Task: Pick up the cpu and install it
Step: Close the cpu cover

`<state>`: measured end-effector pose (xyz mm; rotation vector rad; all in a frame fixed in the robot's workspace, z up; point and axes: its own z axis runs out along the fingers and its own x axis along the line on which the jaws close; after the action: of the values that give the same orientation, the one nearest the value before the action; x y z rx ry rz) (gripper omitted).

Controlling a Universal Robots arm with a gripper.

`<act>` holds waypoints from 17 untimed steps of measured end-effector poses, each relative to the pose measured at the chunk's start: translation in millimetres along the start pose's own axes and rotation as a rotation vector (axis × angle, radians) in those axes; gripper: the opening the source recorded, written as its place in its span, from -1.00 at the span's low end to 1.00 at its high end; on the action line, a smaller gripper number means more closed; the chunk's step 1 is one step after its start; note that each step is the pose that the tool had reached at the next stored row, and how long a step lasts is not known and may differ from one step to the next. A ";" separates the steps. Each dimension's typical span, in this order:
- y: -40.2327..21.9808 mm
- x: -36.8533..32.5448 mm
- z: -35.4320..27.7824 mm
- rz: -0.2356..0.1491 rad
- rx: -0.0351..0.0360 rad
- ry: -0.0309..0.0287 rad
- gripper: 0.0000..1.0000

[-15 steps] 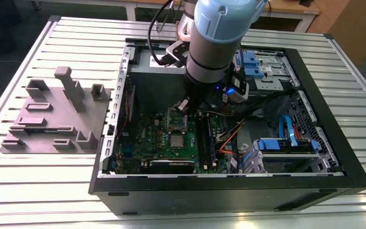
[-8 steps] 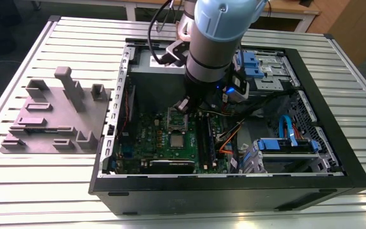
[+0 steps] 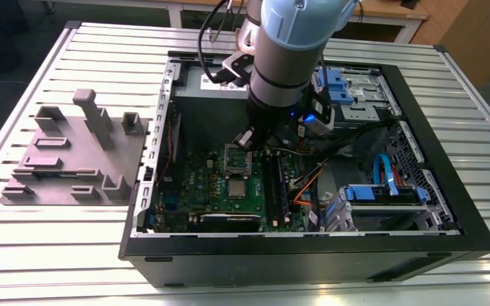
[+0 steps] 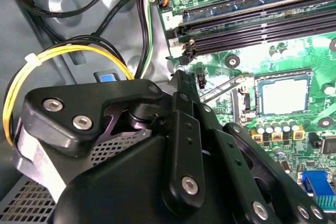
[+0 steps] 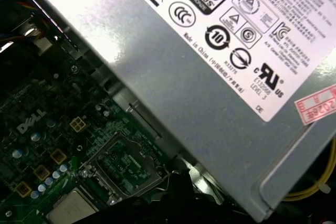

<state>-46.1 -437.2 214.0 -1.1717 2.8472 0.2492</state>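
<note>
Taking the socket's open metal frame on the green motherboard (image 3: 202, 191) as my mark, the cpu (image 3: 238, 188) lies flat in the socket just beside it, on the side toward the near wall of the computer case (image 3: 313, 255), silvery top up; in the first wrist view it is the pale square (image 5: 71, 209) next to the bare socket frame (image 5: 123, 165). The gripper (image 3: 249, 137) hangs just beyond the socket, on the side of the grey power supply (image 5: 210, 77), apart from the cpu. The jaws are fully shut and hold nothing. To pick well, I judge I must centre squarely over the chip, grip its rim, and keep clear of the socket's lever (image 4: 226, 85).
</note>
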 end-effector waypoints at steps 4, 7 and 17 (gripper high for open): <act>0.1 0.0 -0.6 0.000 0.0023 0.0027 -0.80; 0.1 -0.1 -0.7 0.000 0.0025 0.0030 -0.80; 1.0 0.2 -3.0 0.000 0.0077 0.0081 -0.80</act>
<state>-46.9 -437.1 217.1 -1.1738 2.8526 0.2338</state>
